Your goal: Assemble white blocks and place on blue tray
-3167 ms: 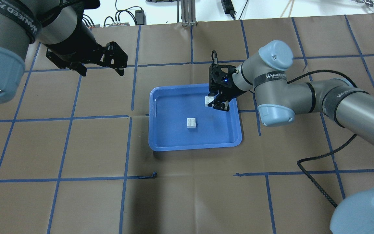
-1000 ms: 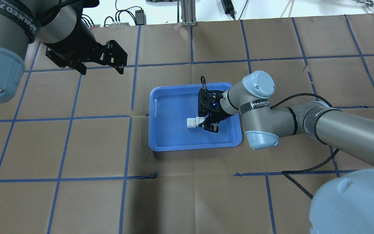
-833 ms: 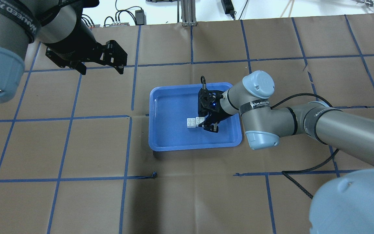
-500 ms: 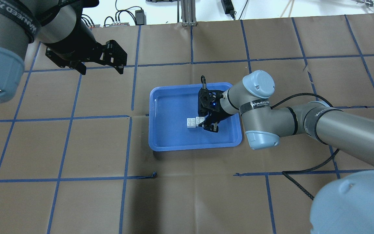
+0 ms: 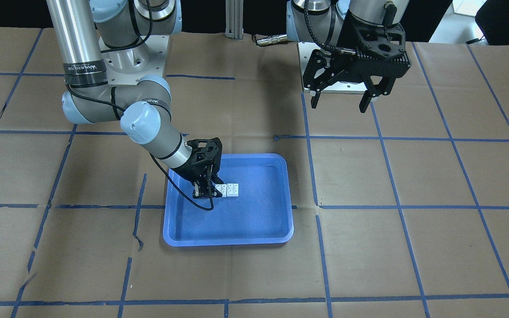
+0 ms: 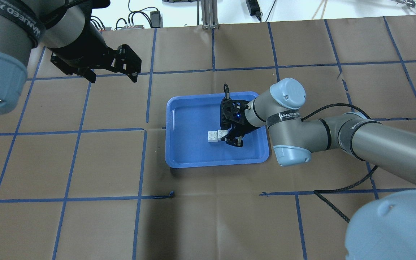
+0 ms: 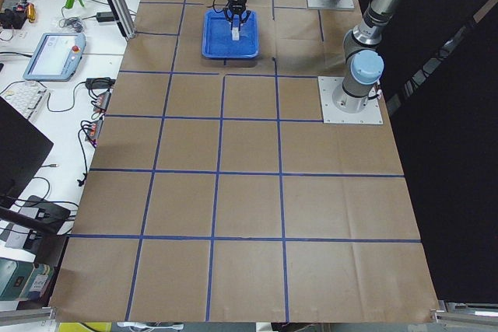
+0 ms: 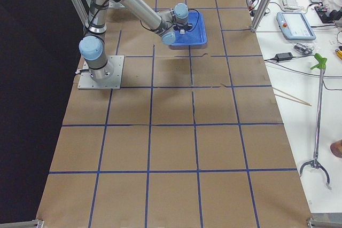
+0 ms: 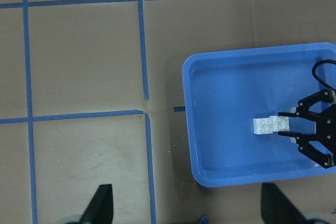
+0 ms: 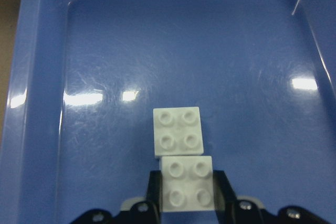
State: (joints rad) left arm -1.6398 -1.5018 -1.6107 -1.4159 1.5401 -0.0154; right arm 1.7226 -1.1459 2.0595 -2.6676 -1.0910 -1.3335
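Observation:
The blue tray lies mid-table. One white block rests on its floor, studs up. My right gripper is shut on the second white block and holds it, studs up, right beside the first. In the right wrist view the held block sits between my fingers, and its far edge meets the resting block. They touch. My left gripper is open and empty, high above the table, far back left of the tray.
Brown paper with a blue tape grid covers the table. The right arm's black cable hangs over the table to the right of the tray. Cables and gear lie past the far edge.
Since 3.2 s ago my right gripper has carried its white block from the tray's far right corner to beside the resting block. Over the last second nothing has visibly moved. The left arm is still.

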